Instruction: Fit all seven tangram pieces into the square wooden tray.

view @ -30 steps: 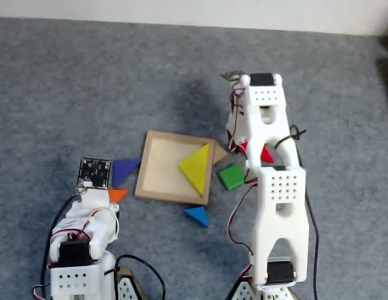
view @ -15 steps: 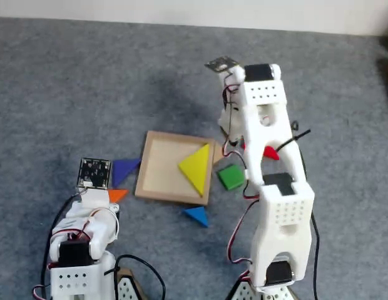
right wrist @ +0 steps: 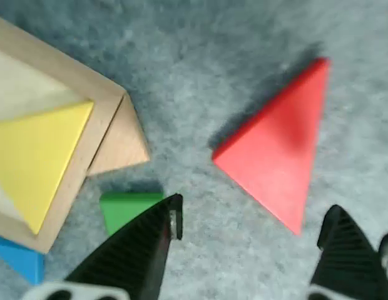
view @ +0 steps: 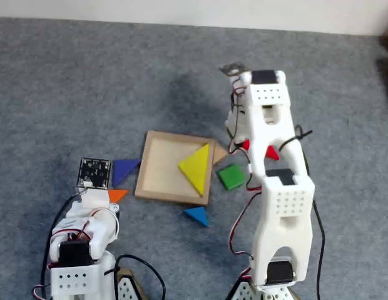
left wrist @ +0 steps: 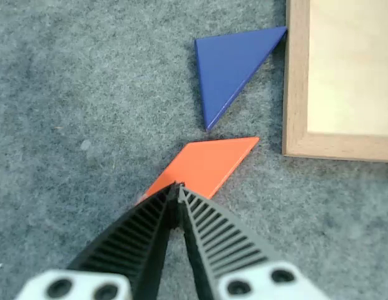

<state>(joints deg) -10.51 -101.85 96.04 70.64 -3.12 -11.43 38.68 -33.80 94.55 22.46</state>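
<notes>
The square wooden tray [view: 146, 164] holds a yellow triangle [view: 196, 167]. The other pieces lie around it on the carpet. My right gripper [right wrist: 255, 212] hangs open just above the red triangle [right wrist: 278, 150], one finger on each side of its lower corner. In the high view the right arm [view: 269, 125] covers most of the red triangle [view: 270, 152]. My left gripper [left wrist: 177, 189] is shut, its tips at the near end of the orange parallelogram [left wrist: 209, 164]. A dark blue triangle [left wrist: 231, 59] lies beyond that, against the tray's rim [left wrist: 297, 94].
A plain wood triangle [right wrist: 122, 140] leans on the tray's corner, with a green square [view: 231, 176] beside it. A small light blue triangle [view: 197, 215] lies in front of the tray. Grey carpet stretches open to the left and far side.
The right arm's wrist swung a little up and left, then came back over the red triangle. No piece has shifted. The left arm stayed still.
</notes>
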